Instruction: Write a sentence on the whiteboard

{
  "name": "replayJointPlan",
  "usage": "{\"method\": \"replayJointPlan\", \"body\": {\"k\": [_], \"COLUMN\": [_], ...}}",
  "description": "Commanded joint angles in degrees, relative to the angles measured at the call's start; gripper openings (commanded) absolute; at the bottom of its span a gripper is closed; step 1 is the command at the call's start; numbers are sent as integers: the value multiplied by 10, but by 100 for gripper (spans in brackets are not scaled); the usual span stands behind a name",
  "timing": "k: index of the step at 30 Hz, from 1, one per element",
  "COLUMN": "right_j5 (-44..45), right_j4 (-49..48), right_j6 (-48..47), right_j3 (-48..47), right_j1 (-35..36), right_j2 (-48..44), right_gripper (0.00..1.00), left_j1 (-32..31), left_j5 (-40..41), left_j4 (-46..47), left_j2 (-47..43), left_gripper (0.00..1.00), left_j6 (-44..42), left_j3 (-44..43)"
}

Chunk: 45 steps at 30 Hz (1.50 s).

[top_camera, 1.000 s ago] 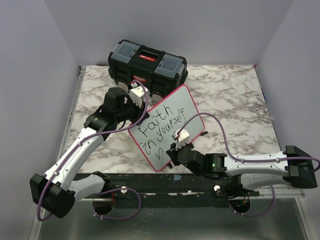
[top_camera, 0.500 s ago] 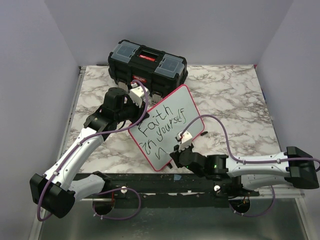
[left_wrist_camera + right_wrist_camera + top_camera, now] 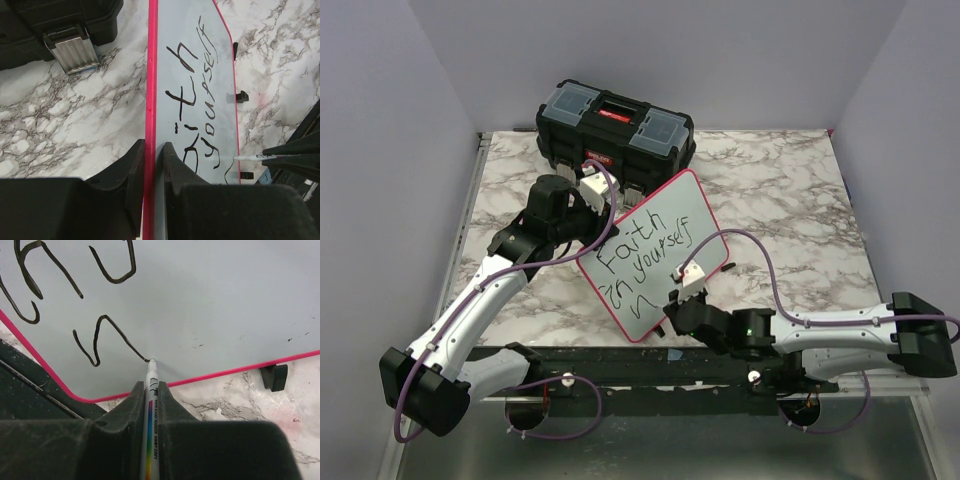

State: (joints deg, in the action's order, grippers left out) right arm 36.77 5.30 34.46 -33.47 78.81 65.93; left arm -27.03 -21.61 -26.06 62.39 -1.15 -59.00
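The whiteboard (image 3: 675, 205) sits at 5 o'clock from the toolbox (image 3: 615, 125), its rim pinched by the left gripper (image 3: 152, 150). The right gripper (image 3: 149, 386) pinches the marker (image 3: 150, 425). I would press the tip lightly and make small strokes, because the bottom rim is near.

The right end effector (image 3: 150, 387) has carried the marker (image 3: 151, 410) slightly rightward along the whiteboard (image 3: 660, 235).

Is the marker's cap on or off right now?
Off: the marker shows a bare tip touching the whiteboard, with no cap over it.
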Motion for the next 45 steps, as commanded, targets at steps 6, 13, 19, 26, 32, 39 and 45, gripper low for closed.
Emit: {"method": "replayJointPlan", "body": {"k": [6,13,19,26,32,39,45], "right_j5": [80,113,120,116,133,78,28], "right_j4": [13,10,24,43,45,42,29], "right_j6": [-43,-70,-73,-53,-26,-10,-27], "right_j3": [-59,-96,-116,-107,-77,-47,-43], "right_j1": [-5,-6,-6,-6,-6,-51,-71], "right_j2": [37,52,48,-3,-42,-79,-95], "right_gripper": [1,0,1,1,1,1,1], "left_j1": [-2,-2,-2,-2,-2,-2,-3], "left_j5": [13,14,17,17,18,17,21], "left_j4": [10,11,12,12,13,14,12], "left_j2": [-9,-9,-11,-15,-16,-18,-14], "left_gripper": [0,0,0,0,0,0,0], "left_j6": [-27,-28,-27,-27,-27,-26,-27], "left_j3": [2,2,3,4,6,6,5]}}
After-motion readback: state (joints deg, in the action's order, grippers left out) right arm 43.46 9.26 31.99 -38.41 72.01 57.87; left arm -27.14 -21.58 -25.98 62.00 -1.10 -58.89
